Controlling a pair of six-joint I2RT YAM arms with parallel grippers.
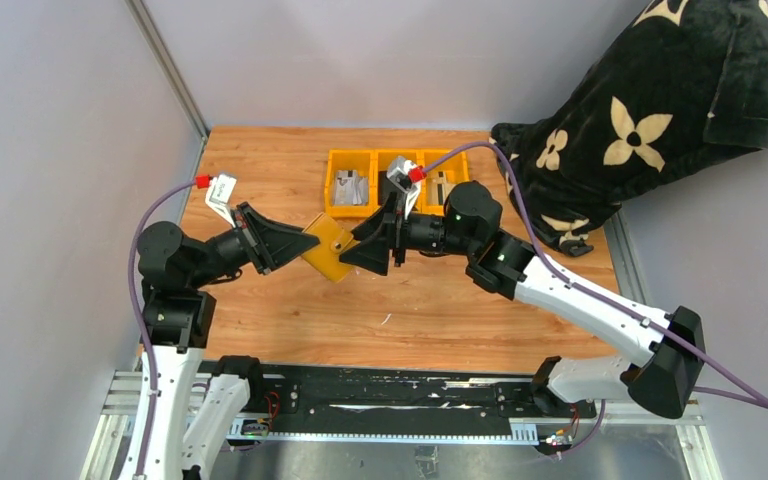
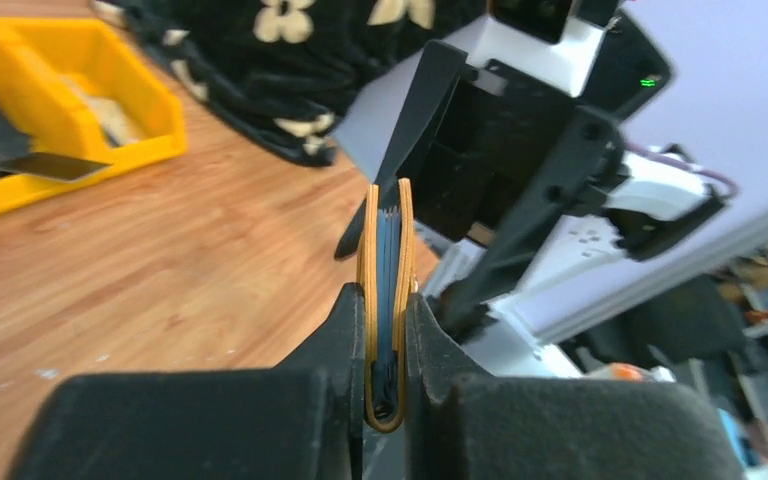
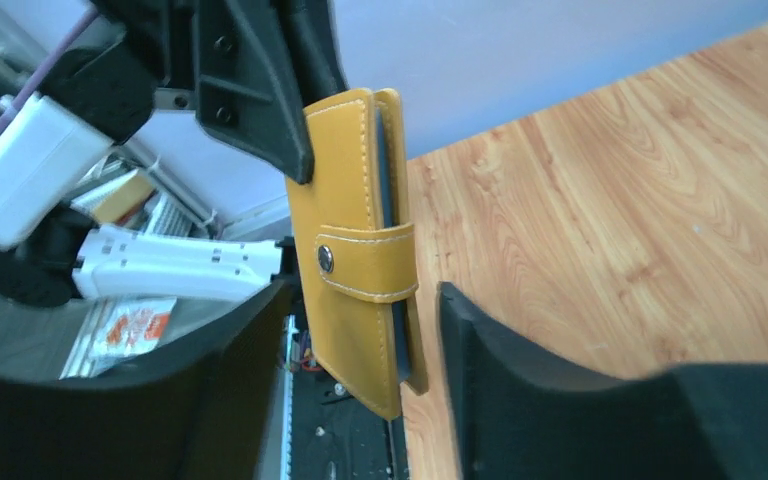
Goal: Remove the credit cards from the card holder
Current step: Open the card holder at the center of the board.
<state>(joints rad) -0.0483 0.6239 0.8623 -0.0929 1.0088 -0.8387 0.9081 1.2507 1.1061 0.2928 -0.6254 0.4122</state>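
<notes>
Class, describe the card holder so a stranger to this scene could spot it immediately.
Over the wooden table, nearer than the three yellow bins, the left gripper and right gripper meet. Between them, pinched by the left one, is the card holder: mustard leather with a snap strap, duller than the bright plastic bins.

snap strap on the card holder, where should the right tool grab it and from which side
Likely the strap at its stud end, on the card holder's broad face. Come from the free end, opposite the left tool, which is shut on the other end. The right tool is open, with a finger on each side of it.
</notes>
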